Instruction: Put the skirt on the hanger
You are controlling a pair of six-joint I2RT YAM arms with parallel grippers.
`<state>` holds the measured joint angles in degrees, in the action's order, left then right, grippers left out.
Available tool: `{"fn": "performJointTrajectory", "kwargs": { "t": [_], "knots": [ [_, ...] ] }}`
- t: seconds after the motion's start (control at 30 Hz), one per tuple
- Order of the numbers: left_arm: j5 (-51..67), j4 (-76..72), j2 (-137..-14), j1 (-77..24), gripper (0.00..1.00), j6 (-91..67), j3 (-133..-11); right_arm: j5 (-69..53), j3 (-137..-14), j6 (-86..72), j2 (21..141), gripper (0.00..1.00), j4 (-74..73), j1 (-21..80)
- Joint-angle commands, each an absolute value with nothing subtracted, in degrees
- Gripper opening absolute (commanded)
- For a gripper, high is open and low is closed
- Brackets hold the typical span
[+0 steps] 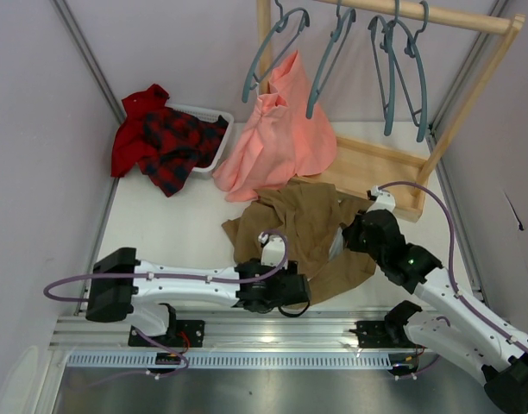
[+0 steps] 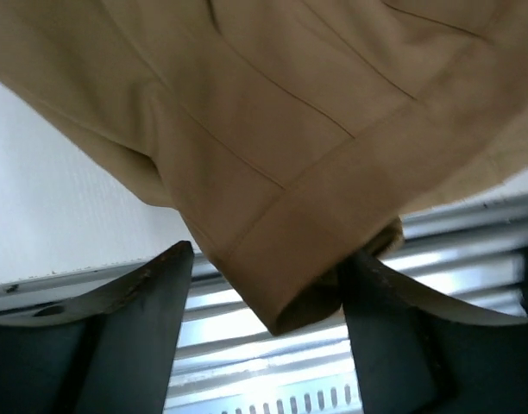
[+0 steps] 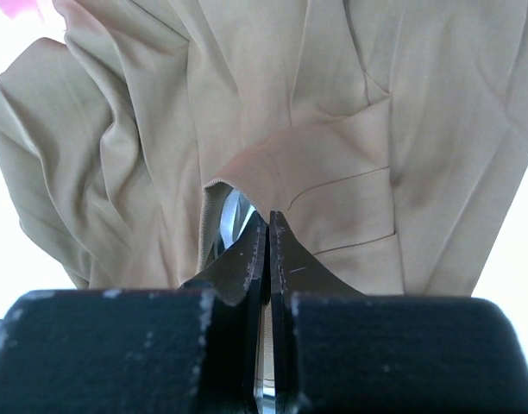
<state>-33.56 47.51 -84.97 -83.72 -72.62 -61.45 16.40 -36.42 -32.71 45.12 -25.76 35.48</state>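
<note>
The khaki skirt point(image 1: 303, 233) lies crumpled on the white table in front of the rack. My left gripper point(image 1: 286, 289) is at its near edge. In the left wrist view the left gripper point(image 2: 268, 297) is open, and the skirt's folded hem point(image 2: 290, 216) hangs between the dark fingers point(image 2: 143, 328). My right gripper point(image 1: 350, 235) is at the skirt's right side. In the right wrist view the right gripper point(image 3: 268, 220) is shut, pinching a raised fold of the skirt point(image 3: 333, 155). Several alike grey-blue hangers point(image 1: 273, 52) hang on the wooden rail, apart from the skirt.
A salmon-pink garment point(image 1: 277, 138) drapes from the wooden rack point(image 1: 376, 164) down to the table, touching the skirt's far edge. A red-and-black plaid garment point(image 1: 165, 138) spills out of a white basket point(image 1: 214, 147) at the back left. A metal rail point(image 1: 247, 332) runs along the near edge.
</note>
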Motion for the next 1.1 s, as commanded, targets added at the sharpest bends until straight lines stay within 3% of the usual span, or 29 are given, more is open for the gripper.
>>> {"fn": "performJointTrajectory", "kwargs": {
  "t": [0.0, 0.1, 0.2, 0.23, 0.27, 0.43, 0.63, 0.83, 1.07],
  "knots": [
    [-40.15, 51.23, -86.66, -83.85, 0.7, -80.67, -63.02, 16.0, -36.21, -31.11, 44.65, 0.0, -22.5, 35.33],
    [-44.45, 54.75, -85.96, -83.67, 0.54, -85.07, -62.85, 15.3, -36.3, -30.68, 44.56, 0.0, -22.24, 35.24],
    [-45.0, 48.73, -82.03, -80.35, 0.22, -78.69, -60.3, 14.68, -36.47, -30.5, 44.65, 0.0, -22.15, 35.16],
    [-44.56, 46.6, -80.26, -78.77, 0.07, -73.27, -58.73, 14.42, -36.91, -30.41, 44.56, 0.0, -22.32, 35.16],
    [-44.47, 44.49, -78.16, -75.01, 0.0, -70.34, -56.62, 13.81, -37.26, -30.5, 44.56, 0.0, -22.41, 35.16],
    [-43.16, 32.27, -59.88, -61.64, 0.0, -43.49, -53.61, 7.14, -41.21, -34.0, 42.46, 0.0, -21.8, 35.68],
    [-39.29, 32.6, -54.05, -50.54, 0.0, -24.91, -62.38, 10.44, -45.79, -41.57, 39.38, 0.0, -19.6, 42.61],
    [-30.07, 31.91, -59.14, -50.27, 0.0, -24.07, -57.08, 16.18, -42.72, -40.52, 40.78, 0.0, -22.24, 45.44],
    [-21.01, 21.98, -64.07, -50.27, 0.01, -30.32, -42.91, 4.66, -27.53, -46.48, 42.1, 0.0, -10.82, 44.47]
  ]
}}
